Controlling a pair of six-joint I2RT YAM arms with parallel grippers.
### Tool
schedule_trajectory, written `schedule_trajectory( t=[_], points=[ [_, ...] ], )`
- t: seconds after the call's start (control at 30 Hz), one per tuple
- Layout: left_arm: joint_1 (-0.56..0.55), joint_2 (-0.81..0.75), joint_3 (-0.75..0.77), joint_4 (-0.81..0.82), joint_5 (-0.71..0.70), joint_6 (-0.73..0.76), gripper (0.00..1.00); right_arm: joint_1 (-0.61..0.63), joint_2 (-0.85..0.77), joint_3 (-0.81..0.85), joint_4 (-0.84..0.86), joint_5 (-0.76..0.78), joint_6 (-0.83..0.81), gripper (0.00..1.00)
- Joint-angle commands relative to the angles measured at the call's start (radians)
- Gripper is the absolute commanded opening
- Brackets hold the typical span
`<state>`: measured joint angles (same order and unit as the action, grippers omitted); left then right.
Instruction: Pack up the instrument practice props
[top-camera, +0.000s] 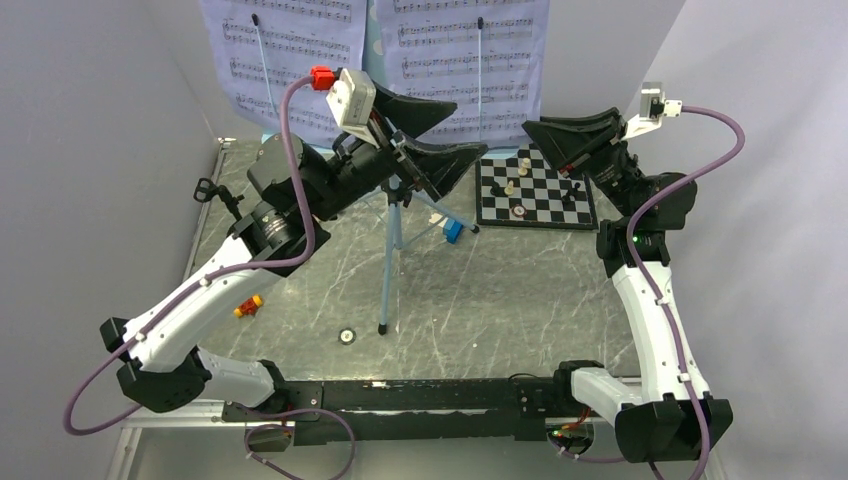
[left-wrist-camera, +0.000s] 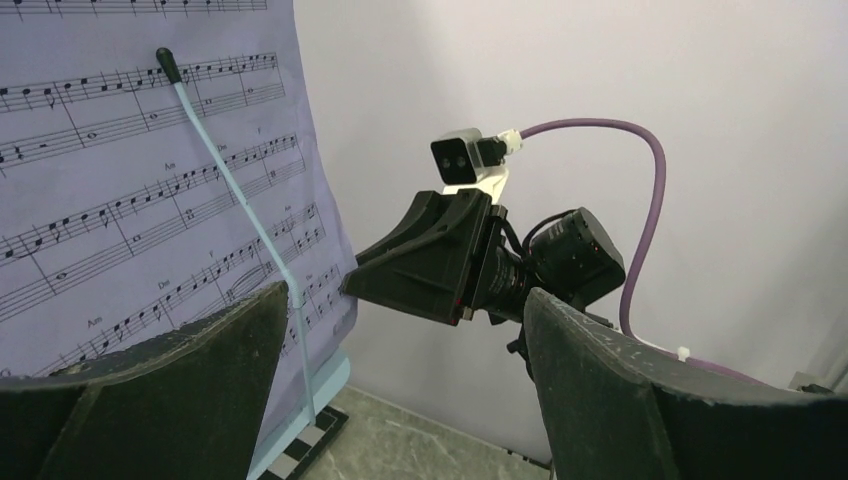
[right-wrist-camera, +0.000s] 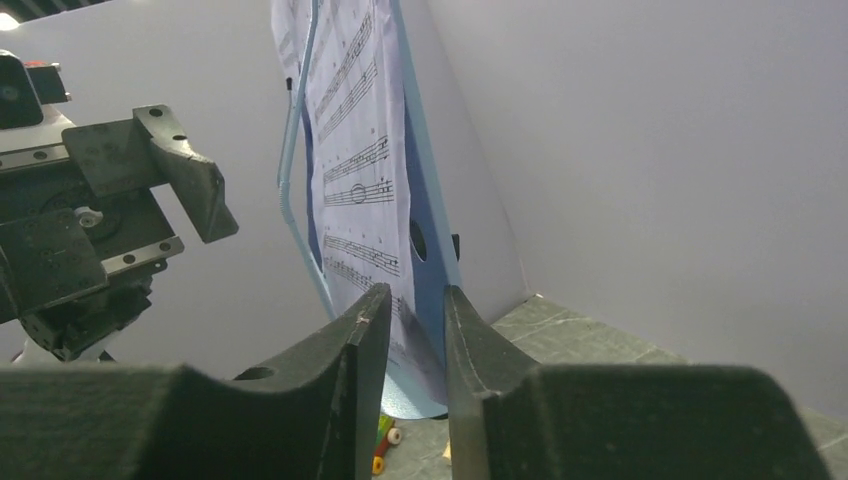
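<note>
Top external — left gripper (top-camera: 437, 128) agape | right gripper (top-camera: 552, 142) nearly closed (empty)

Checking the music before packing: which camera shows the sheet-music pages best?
The top external view: both sheet-music pages face the camera side by side. The left wrist view shows one page close up, its bottom cut off by a finger; the right wrist view sees a page steeply edge-on.

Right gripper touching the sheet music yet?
Cannot tell. In the right wrist view the right gripper has its fingers nearly together, lined up with the sheet music edge, but no contact or gap shows plainly.
</note>
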<state>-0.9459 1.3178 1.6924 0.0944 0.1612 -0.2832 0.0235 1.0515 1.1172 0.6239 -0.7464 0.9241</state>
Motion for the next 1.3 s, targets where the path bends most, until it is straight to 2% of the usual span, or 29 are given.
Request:
schedule_trajectory(
  t=[0.0, 0.17, 0.37, 0.6, 0.7, 1.0, 1.27],
  points=[
    [0.004, 0.029, 0.051, 0.080, 0.016, -0.012, 0.90, 0.004, -0.023, 0.024, 0.010, -0.022, -0.013, 0.25],
    [0.005, 0.080, 0.113, 0.059, 0.009, 0.000, 0.88, 0.006, -0.022, 0.023, 0.006, -0.022, -0.010, 0.10],
    [0.006, 0.127, 0.178, 0.004, -0.044, 0.017, 0.80, 0.008, -0.026, 0.025, -0.010, -0.022, -0.016, 0.00],
    [0.008, 0.145, 0.199, 0.007, -0.115, 0.022, 0.57, 0.016, -0.032, 0.026, -0.016, -0.019, -0.025, 0.00],
    [0.009, 0.158, 0.209, 0.009, -0.126, 0.027, 0.51, 0.018, -0.031, 0.028, -0.022, -0.020, -0.031, 0.00],
    [0.015, 0.207, 0.265, -0.018, -0.158, 0.032, 0.46, 0.026, -0.027, 0.039, -0.035, -0.021, -0.038, 0.00],
    [0.021, 0.240, 0.308, -0.039, -0.158, 0.017, 0.38, 0.031, -0.032, 0.037, -0.048, -0.018, -0.051, 0.00]
  ],
)
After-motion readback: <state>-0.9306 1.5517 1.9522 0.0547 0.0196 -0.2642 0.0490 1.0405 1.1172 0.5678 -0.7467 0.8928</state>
